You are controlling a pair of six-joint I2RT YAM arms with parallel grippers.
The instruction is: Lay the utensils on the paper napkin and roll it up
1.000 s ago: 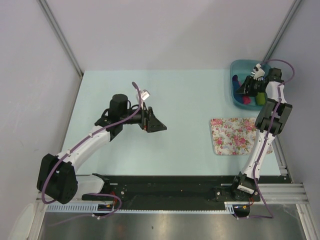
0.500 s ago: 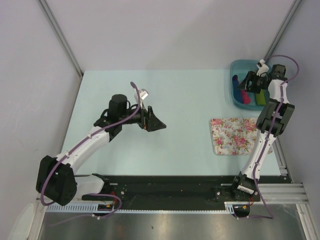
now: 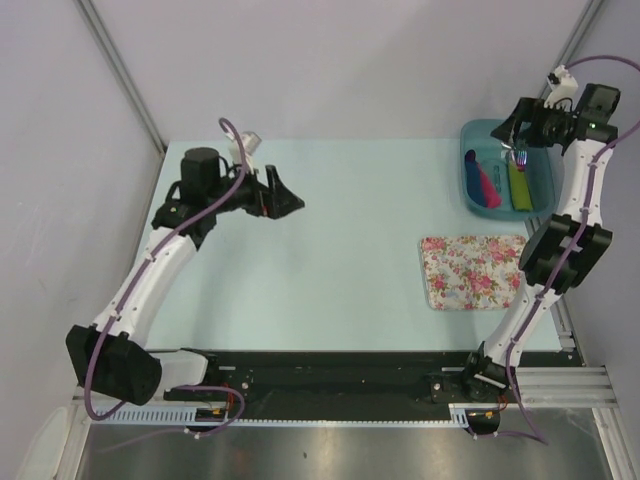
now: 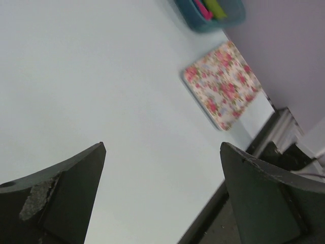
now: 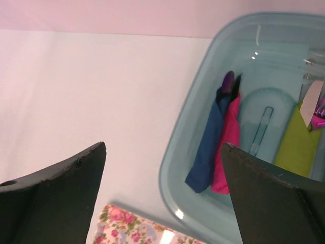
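Spanning most of the overhead view, the pale green table point(image 3: 350, 240) carries only two things, both on its right side: a floral mat point(image 3: 470, 272) near the right edge and, beyond it in the far right corner, a teal bin point(image 5: 172, 168). The left arm point(image 3: 150, 280) reaches to the far left part of the table. Its left gripper point(image 4: 162, 152) is spread wide with nothing between the fingers, and it hangs over bare surface, well apart from the bin. The right arm point(image 3: 560, 250) stretches up along the right edge. Its right gripper point(image 5: 163, 147) hangs above the bin's far end, fingers likewise wide apart and empty, touching nothing. Inside the bin the navy paper napkin point(image 5: 209, 142) lies as a narrow folded or rolled strip against the left wall, touching a pink napkin point(image 5: 228, 142) just beside it, while a green napkin point(image 5: 299, 142) sits on the right side. From the wrist camera the navy strip shows in the gap between the two fingers, nearer the right one and clearly lower than both. A purple spoon point(image 5: 228, 81) pokes out at the navy strip's far end, with only its tip showing; the rest is hidden in the paper. At the right edge a pale blade-like piece point(image 5: 311, 109) and some pink bits are cut off by the frame and too cropped to identify.
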